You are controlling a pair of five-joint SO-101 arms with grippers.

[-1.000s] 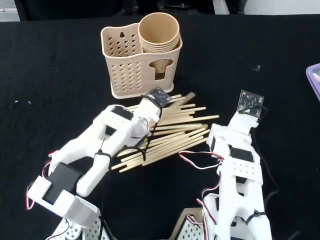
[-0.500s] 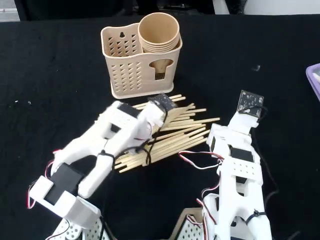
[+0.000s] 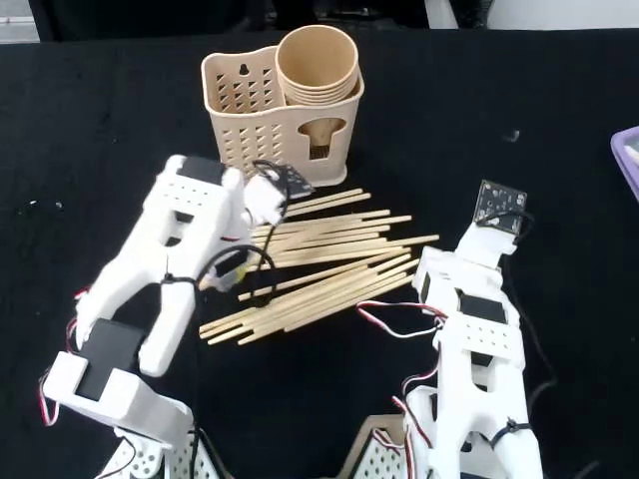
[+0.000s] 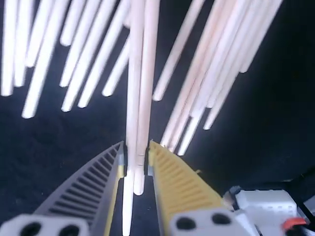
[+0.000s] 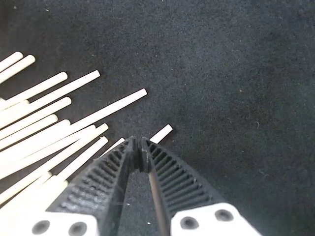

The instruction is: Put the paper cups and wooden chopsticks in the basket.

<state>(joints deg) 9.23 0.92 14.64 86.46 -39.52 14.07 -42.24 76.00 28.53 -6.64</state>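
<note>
A beige perforated plastic basket [image 3: 256, 150] with two compartments stands on the black cloth-covered table [image 3: 110, 110], near the middle of its far edge. A stack of tan paper cups [image 3: 318, 62] sits upright in the compartment nearer the table's right edge, its rim rising above the basket wall.

Just in front of the basket, pale wooden chopsticks [image 3: 344, 244] lie in a loose fan across the middle of the table, between the two arms. Their thinner ends point toward the left edge.

The left arm bends over the end of the fan nearer the left edge. In its wrist view the left pincer [image 4: 136, 145], one jaw grey and the other yellow, is clenched on two chopsticks [image 4: 140, 93] held side by side, their ends reaching just past the jaws. The other sticks spread out beyond them. Whether the held pair is clear of the table I cannot tell.

The right pincer [image 5: 137, 147] is clenched, its tips meeting with nothing between them. It hangs over bare black cloth just beside the stick ends [image 5: 51, 112] nearest the right edge.

A lilac object [image 3: 628, 158] shows at the table's right edge.
</note>
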